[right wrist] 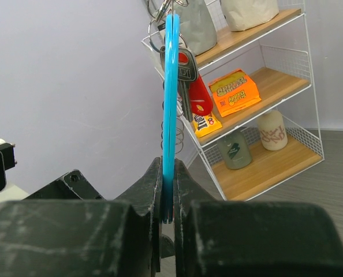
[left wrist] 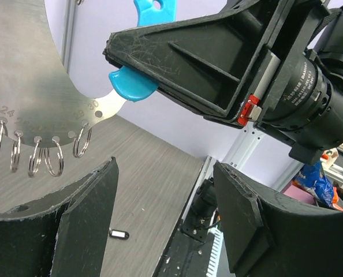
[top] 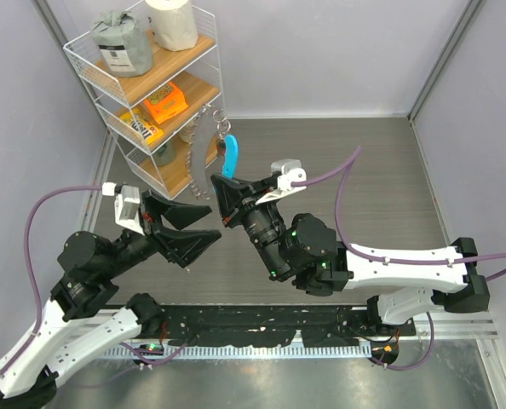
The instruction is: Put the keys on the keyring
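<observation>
My right gripper (top: 226,186) (right wrist: 168,167) is shut on the lower end of the keyring's bright blue curved tag (top: 229,156) (right wrist: 171,86), which it holds upright above the table. Against the tag hang two keys, one dark-headed (right wrist: 186,66) and one red-headed (right wrist: 199,99), with thin rings above them. A silvery curved plate (top: 198,158) (left wrist: 33,69) with numbered holes joins the tag's end (left wrist: 131,85). Several small split rings (left wrist: 50,158) dangle from the plate. My left gripper (top: 215,221) (left wrist: 166,167) stands open just left of the right one, below the plate, with nothing between its fingers.
A white wire rack (top: 204,51) (right wrist: 310,75) with wooden shelves stands at the back left, close behind the held tag, carrying bottles, snack boxes and a bag. A small black tag with a white label (left wrist: 119,234) lies on the grey table. Grey walls close in on both sides.
</observation>
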`<state>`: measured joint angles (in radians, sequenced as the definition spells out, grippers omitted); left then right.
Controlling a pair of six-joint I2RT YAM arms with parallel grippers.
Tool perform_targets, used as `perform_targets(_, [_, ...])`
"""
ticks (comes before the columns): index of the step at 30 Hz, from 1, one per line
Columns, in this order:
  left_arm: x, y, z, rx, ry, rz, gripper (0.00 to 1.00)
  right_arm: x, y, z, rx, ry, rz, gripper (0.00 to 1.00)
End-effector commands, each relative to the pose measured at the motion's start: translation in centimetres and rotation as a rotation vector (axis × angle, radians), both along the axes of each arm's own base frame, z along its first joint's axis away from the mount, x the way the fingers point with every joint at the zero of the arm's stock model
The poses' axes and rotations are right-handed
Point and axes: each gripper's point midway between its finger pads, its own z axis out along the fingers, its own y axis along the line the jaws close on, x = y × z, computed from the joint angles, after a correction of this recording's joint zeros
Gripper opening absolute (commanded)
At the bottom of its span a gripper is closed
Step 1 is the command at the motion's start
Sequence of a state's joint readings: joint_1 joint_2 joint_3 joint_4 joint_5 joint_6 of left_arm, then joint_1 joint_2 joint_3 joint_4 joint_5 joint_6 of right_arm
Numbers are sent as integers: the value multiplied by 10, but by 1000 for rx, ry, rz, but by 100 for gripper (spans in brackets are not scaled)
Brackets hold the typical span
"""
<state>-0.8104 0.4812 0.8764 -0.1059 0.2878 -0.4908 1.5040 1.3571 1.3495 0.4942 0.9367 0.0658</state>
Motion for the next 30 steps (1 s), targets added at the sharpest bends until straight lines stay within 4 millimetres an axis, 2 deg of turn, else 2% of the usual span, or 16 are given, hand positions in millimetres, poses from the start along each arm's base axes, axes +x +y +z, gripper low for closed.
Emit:
perform_targets(1, [3, 3, 7, 9, -4, 25, 73, -2, -11, 30, 95, -7, -17, 6])
perform_targets(8, [13, 5, 2, 45, 11, 74, 73, -3, -12, 33, 91, -15, -13, 6])
perform_targets(30, [23, 16, 2, 85, 7, 160, 73, -12, -3, 32, 62, -23, 5, 6])
